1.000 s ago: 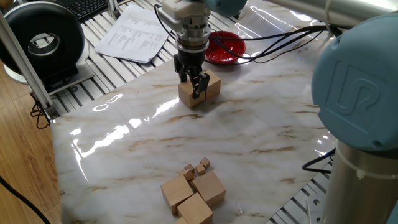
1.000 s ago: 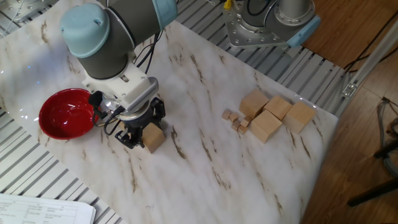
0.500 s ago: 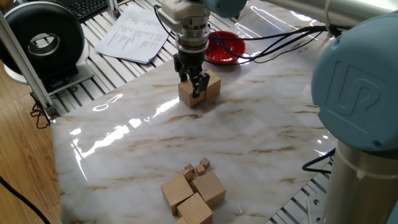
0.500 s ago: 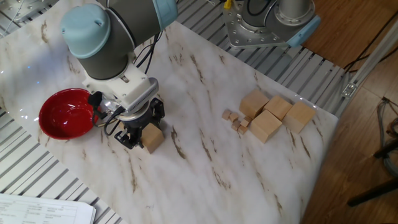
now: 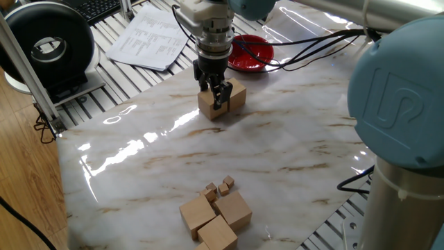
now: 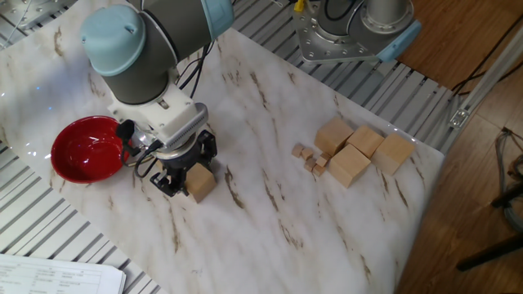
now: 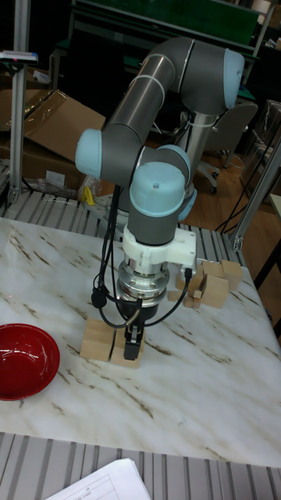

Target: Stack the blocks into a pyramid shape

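Setting the base row beside the red bowl point(image 6: 87, 151), I have my gripper point(image 5: 216, 99) low over two blocks point(image 7: 112, 341) lying side by side, jaws straddling one, grip uncertain. Remaining blocks point(image 6: 364, 152) wait well away from the bowl on the surface point(image 5: 277, 153).

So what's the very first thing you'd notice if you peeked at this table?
The big grey and blue robot arm, reaching down so its gripper straddles one of two wooden blocks sitting side by side on the marble table. Next, the shiny red bowl just beside them, and a huddle of more blocks at the table's far edge.
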{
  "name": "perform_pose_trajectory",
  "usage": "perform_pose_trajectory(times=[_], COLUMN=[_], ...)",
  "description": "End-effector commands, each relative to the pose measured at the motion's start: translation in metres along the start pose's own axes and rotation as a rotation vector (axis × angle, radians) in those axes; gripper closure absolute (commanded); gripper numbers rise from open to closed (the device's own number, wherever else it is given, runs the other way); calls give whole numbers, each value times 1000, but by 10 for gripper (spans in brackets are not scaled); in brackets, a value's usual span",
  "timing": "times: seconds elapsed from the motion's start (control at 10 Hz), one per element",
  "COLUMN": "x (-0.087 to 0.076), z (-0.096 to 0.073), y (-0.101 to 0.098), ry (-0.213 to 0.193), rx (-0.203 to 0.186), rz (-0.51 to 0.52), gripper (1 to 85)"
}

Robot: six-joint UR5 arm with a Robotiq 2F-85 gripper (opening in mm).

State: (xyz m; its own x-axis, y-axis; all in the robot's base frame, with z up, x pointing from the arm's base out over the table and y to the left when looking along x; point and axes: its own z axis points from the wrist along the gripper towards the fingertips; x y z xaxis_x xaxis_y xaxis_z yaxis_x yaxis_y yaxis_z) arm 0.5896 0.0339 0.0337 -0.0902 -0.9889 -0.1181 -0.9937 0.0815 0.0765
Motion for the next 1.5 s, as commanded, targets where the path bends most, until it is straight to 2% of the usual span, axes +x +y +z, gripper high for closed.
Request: perform_pose_trajectory(times=[0.0,0.3,0.6,0.9,1.4], x=[-3,-1,-2,-5,1], z=[-2,-2,-1,-1,0], y=[3,0,-7,-4,1], ry=[-16,-9,-14,-26,-13], rx=[-10,1,27,15,-2], rz=[18,11,-8,-11,-12], gripper=[823,820,750,623,527])
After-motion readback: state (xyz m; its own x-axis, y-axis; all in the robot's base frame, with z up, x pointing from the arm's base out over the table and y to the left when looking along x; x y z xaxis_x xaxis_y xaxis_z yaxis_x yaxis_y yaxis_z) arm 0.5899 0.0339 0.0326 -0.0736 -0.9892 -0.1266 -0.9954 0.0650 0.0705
